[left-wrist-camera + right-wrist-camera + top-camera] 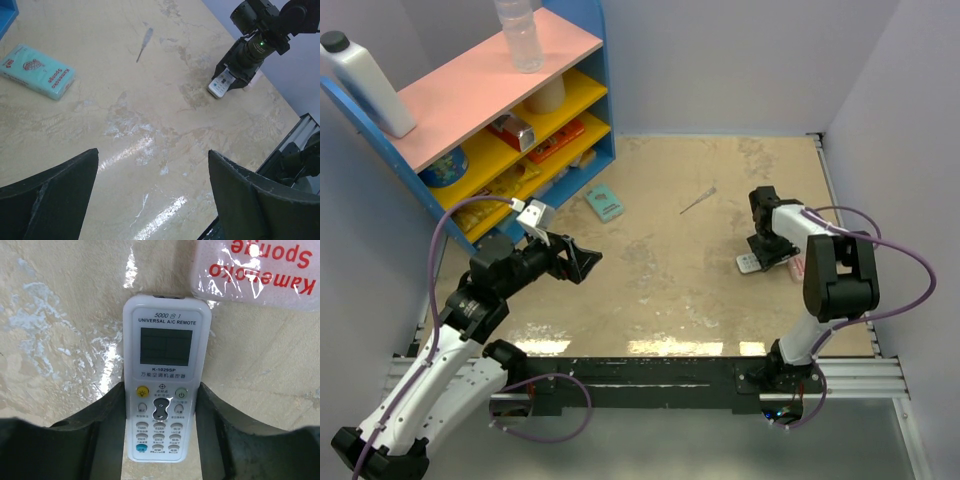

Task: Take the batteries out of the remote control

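Tan marbled desk, shiny patch near front edge. Blue shelf at back left, pink top, yellow boards. On pink top: clear bottle; white bottle with black cap, well apart. Inside shelf: red box, round blue tin, yellow packs, too small to read. Teal sponge pack flat on desk, near shelf. Thin grey stick to its right, apart. Pale packet with red letters, flat at right side of desk.

L end effector wide apart over table; teal box upper left; R end effector astride remote.
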`<state>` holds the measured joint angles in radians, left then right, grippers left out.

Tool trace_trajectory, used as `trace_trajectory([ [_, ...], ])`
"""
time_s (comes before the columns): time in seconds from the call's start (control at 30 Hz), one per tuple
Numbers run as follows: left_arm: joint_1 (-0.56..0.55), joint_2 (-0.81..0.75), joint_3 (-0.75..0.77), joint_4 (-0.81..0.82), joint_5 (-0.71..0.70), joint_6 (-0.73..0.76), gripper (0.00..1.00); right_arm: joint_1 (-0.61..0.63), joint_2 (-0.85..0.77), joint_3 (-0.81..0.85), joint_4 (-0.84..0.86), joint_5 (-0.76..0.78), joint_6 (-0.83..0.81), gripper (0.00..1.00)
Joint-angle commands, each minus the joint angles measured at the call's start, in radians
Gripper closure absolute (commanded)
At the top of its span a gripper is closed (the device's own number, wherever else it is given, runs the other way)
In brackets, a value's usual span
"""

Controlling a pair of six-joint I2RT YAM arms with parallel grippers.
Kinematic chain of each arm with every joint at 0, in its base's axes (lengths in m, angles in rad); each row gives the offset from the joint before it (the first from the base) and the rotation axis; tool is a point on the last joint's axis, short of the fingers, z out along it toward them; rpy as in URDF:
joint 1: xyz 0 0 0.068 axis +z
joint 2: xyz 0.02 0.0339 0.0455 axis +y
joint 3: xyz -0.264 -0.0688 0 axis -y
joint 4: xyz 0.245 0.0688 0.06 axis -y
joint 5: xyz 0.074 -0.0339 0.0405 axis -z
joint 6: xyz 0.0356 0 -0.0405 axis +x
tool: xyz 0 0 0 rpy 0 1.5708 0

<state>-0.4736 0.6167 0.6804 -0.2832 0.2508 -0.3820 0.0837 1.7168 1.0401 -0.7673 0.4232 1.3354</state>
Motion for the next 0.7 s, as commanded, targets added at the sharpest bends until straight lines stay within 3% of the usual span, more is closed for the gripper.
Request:
trace_trajectory([
  [0.0, -0.007, -0.012, 0.005, 0.012, -0.022, -0.006, 0.06, -0.007, -0.063, 0.000, 0.029, 0.012, -0.067, 0.59],
  [0.13, -0.007, -0.009, 0.008, 0.009, -0.025, -0.015, 0.07, -0.007, -0.170, -0.029, 0.167, -0.053, -0.291, 0.71],
  [0.2, -0.007, -0.009, 0.008, 0.006, -0.030, -0.017, 0.07, -0.006, -0.229, -0.087, 0.259, -0.183, -0.393, 0.79],
  [0.27, -0.007, -0.009, 0.011, 0.003, -0.048, -0.017, 0.07, -0.006, -0.328, -0.164, 0.420, -0.329, -0.557, 0.81],
  [0.33, -0.007, -0.005, 0.025, -0.005, -0.064, -0.027, 0.07, -0.006, -0.384, -0.205, 0.546, -0.583, -0.686, 0.82],
  [0.4, -0.007, 0.003, 0.034, -0.008, -0.029, -0.043, 0.07, -0.002, -0.454, -0.258, 0.617, -0.856, -0.731, 0.80],
  [0.53, -0.007, 0.008, 0.048, 0.032, 0.060, -0.116, 0.07, 0.045, -0.546, -0.350, 0.854, -1.194, -0.711, 0.78],
  [0.67, -0.007, 0.037, 0.054, 0.123, 0.155, -0.172, 0.06, 0.168, -0.605, -0.385, 1.052, -1.347, -0.630, 0.77],
])
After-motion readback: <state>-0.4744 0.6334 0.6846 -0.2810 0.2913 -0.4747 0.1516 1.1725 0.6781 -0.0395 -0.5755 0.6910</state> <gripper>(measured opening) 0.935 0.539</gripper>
